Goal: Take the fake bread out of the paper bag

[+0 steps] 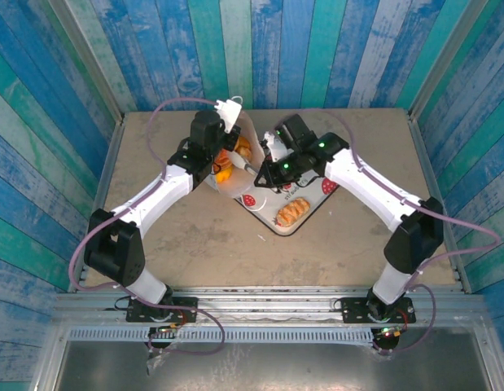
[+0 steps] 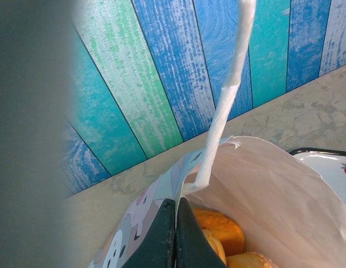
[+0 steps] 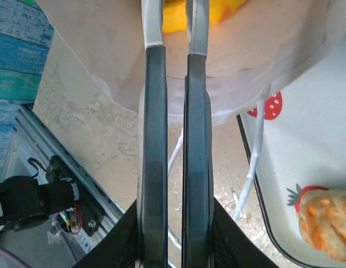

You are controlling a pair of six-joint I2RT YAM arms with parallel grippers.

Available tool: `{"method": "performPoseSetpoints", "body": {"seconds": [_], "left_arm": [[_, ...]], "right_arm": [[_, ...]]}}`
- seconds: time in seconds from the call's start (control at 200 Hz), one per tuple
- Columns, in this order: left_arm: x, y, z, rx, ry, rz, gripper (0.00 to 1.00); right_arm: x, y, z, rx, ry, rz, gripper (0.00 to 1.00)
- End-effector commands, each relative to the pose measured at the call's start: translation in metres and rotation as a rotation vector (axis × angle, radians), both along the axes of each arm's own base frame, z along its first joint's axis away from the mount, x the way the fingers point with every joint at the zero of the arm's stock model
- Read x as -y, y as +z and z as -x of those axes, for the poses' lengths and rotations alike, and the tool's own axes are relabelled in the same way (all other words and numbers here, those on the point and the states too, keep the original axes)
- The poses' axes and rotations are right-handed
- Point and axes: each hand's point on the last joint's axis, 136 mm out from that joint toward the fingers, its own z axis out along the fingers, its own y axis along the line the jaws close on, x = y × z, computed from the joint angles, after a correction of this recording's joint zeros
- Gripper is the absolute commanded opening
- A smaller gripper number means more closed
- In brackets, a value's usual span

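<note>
While a braided roll [image 1: 291,213] lies on the strawberry tray [image 1: 321,191], the paper bag [image 1: 232,188] beyond holds more fake bread [image 1: 225,167] — left gripper [image 2: 176,209] clamped on its rim, right gripper [image 3: 174,11] outside it, fingers narrowly apart, grip impossible to tell.

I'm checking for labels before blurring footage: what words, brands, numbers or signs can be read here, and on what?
No readable text in any view.
Paper bag: cartoon animal print, no letters.
Tray: strawberry pictures, with small lettering that can't be made out.
Arm mounts: any markings are too small to read.
</note>
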Motion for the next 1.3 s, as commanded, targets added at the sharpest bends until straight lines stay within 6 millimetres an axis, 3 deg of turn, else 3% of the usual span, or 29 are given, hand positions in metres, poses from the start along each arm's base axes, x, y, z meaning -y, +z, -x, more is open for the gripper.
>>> {"method": "performPoseSetpoints", "body": {"seconds": [0.0, 0.215, 0.235, 0.366, 0.781, 1.047, 1.292], "left_arm": [[-0.004, 0.031, 0.001, 0.087, 0.025, 0.059, 0.00], [-0.005, 0.032, -0.002, 0.081, 0.038, 0.057, 0.00], [-0.006, 0.032, -0.003, 0.081, 0.044, 0.059, 0.00], [-0.006, 0.029, -0.006, 0.066, 0.059, 0.060, 0.00], [-0.006, 0.026, -0.015, 0.040, 0.090, 0.078, 0.00], [-0.006, 0.029, -0.023, 0.029, 0.118, 0.082, 0.00], [-0.008, 0.025, -0.028, 0.022, 0.135, 0.068, 0.00]], "right_arm": [[0.006, 0.028, 0.000, 0.039, -0.024, -0.089, 0.13], [0.026, 0.034, 0.011, 0.029, -0.057, -0.120, 0.14], [0.036, 0.034, 0.003, 0.030, -0.088, -0.124, 0.14], [0.046, 0.038, 0.008, 0.036, -0.103, -0.143, 0.14], [0.060, 0.044, 0.019, 0.060, -0.114, -0.168, 0.14], [0.063, 0.064, 0.029, 0.099, -0.084, -0.210, 0.14], [0.074, 0.068, 0.035, 0.105, -0.109, -0.201, 0.14]]}}
